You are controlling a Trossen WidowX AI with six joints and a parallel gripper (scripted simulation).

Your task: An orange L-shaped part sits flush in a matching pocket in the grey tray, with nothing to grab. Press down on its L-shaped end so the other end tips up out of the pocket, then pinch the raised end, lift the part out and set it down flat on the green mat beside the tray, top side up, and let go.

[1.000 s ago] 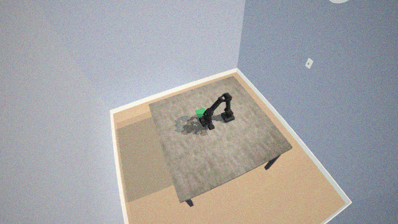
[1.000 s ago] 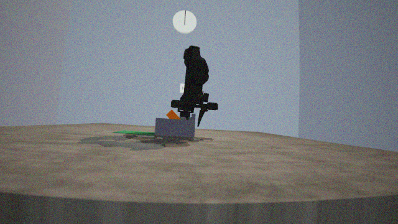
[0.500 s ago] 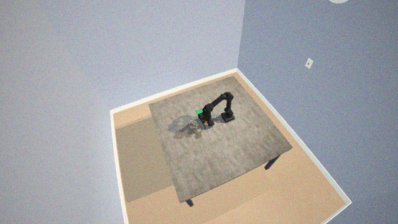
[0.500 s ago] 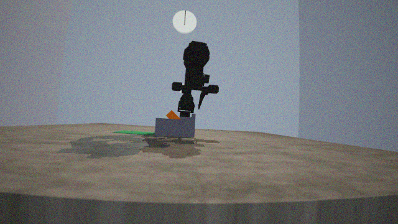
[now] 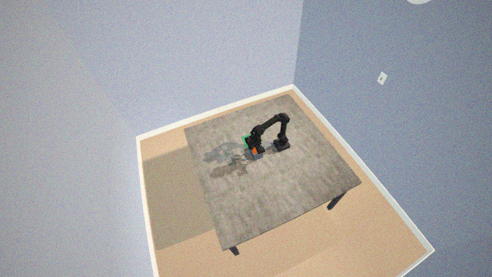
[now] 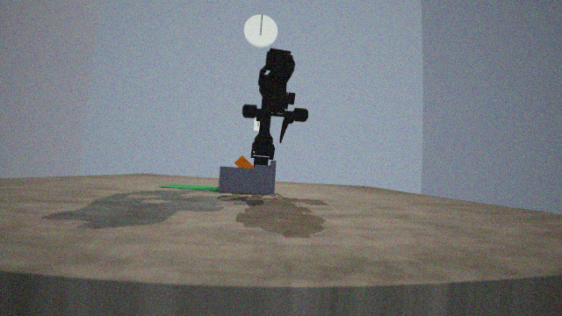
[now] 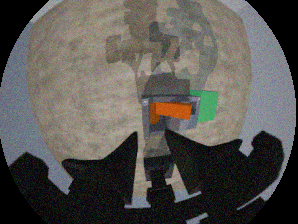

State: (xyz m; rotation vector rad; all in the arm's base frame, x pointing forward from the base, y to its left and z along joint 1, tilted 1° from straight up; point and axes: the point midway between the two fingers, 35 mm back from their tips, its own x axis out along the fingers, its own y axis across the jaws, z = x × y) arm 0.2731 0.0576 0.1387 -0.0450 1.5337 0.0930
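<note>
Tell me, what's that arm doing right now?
Gripper part open, holding nothing, at the tray top. Orange part tipped, one end up out of the pocket. Mat beside the tray; nothing blocking.

From my seat, the grey tray (image 6: 246, 181) walls hem my gripper (image 6: 262, 159) low down, the tilted orange part (image 6: 243, 162) blocks its left, above it stays open.

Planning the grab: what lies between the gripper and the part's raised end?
Nothing. In the exterior view, the gripper stands above the tray, beside the part's raised end, apart from it.
</note>
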